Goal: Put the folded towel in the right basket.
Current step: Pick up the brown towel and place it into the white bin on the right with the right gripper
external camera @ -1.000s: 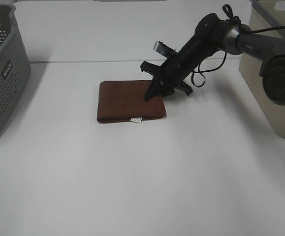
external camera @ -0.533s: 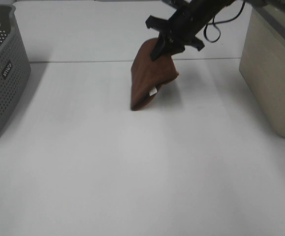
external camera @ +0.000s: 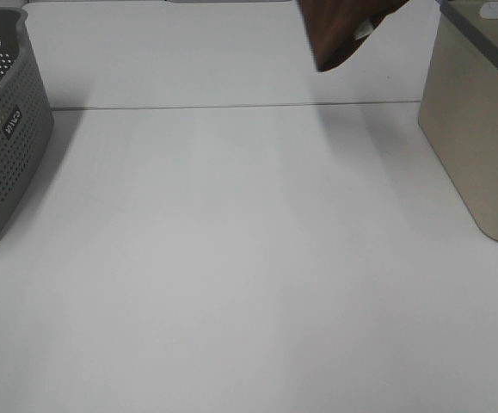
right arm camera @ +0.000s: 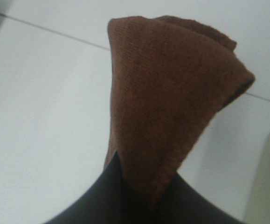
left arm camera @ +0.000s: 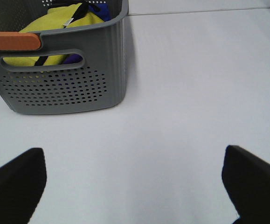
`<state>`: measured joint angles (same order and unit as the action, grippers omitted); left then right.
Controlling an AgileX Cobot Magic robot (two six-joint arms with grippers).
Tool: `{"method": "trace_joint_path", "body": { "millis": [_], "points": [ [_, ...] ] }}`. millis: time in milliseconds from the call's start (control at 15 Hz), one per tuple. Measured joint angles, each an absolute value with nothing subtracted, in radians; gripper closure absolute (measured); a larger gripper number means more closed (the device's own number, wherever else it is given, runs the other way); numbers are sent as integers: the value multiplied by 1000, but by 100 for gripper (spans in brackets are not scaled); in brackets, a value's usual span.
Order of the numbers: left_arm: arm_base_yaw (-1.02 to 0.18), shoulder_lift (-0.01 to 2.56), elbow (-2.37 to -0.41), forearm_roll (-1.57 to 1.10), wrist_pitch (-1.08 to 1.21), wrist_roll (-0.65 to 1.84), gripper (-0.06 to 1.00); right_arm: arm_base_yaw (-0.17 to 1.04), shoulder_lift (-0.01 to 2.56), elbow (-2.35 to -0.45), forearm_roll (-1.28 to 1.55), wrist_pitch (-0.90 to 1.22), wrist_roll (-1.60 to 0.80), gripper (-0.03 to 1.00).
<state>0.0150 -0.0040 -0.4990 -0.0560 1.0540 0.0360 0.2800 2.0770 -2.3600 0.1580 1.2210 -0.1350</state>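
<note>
The folded brown towel (external camera: 339,30) hangs in the air at the top of the high view, left of the beige right basket (external camera: 481,129). Its upper part and the right gripper are cut off by the top edge there. In the right wrist view the right gripper (right arm camera: 139,186) is shut on the towel (right arm camera: 172,93), which hangs from the fingers in a bunched fold. The left gripper (left arm camera: 135,182) is open and empty over the table, its two dark fingertips (left arm camera: 13,182) wide apart. It does not show in the high view.
A grey perforated basket (external camera: 3,120) stands at the left edge; in the left wrist view this basket (left arm camera: 65,79) holds yellow and blue cloth. A table seam (external camera: 231,107) runs across at the back.
The right gripper has lifted the towel off the table and carried it up and to the right, toward the beige basket. The arm has left the high view.
</note>
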Motion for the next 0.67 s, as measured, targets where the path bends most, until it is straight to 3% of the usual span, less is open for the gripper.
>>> {"method": "trace_joint_path", "body": {
  "millis": [200,467,667],
  "points": [
    [15,-4,-499,-56,1054,36,-2,162,1986,-2360,146,1221,-121,87],
    [15,-4,-499,-56,1054,36,-2,-129,1938,-2262,146,1221,-120,87],
    [15,-4,-499,-56,1054,36,-2,-208,1941,-2153,143,1222,-118,87]
  ]
}}
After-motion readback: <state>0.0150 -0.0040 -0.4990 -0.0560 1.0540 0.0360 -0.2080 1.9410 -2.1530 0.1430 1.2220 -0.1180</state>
